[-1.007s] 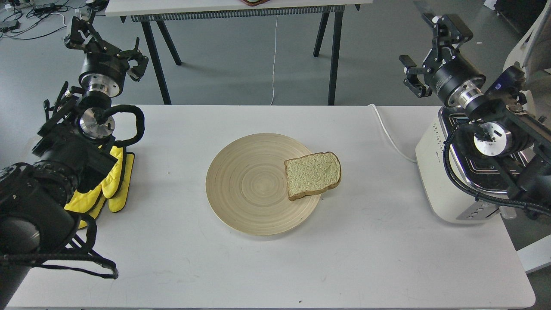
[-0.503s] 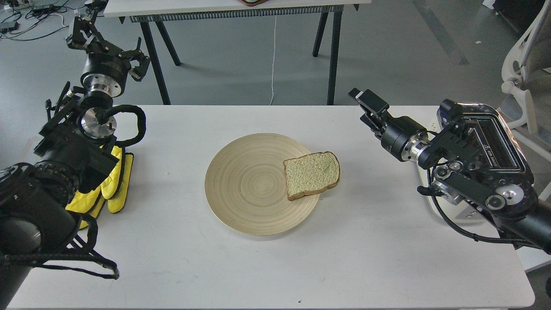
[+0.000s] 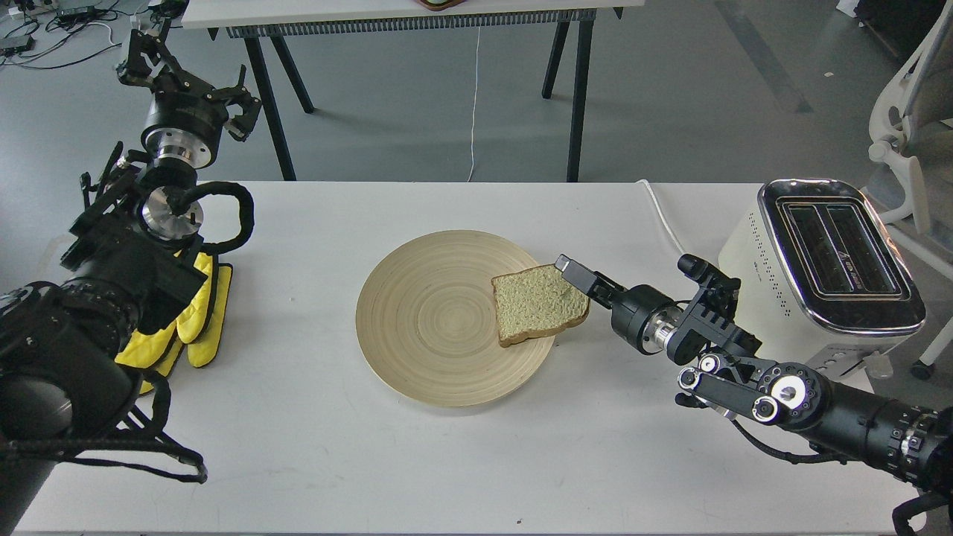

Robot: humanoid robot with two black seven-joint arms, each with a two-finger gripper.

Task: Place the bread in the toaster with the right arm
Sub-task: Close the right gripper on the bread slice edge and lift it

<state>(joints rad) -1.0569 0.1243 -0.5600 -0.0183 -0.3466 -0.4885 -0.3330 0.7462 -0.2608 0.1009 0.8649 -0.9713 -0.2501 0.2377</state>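
Bread (image 3: 539, 304), one pale speckled brown-crusted slice, lay on the round wooden plate (image 3: 424, 320), right black gripper (image 3: 575, 272) at its crust, jaw state impossible to tell.

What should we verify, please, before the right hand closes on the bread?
1. Bread lies flat, overhanging the plate rim: ok.
2. Right hand at the bread's right edge: ok.
3. Fingers straddling the slice: cannot tell, seen end-on.
4. Toaster slots empty and unobstructed: ok.
5. Left hand parked far from the bread: ok.
6. Cord off the path to the toaster: ok.
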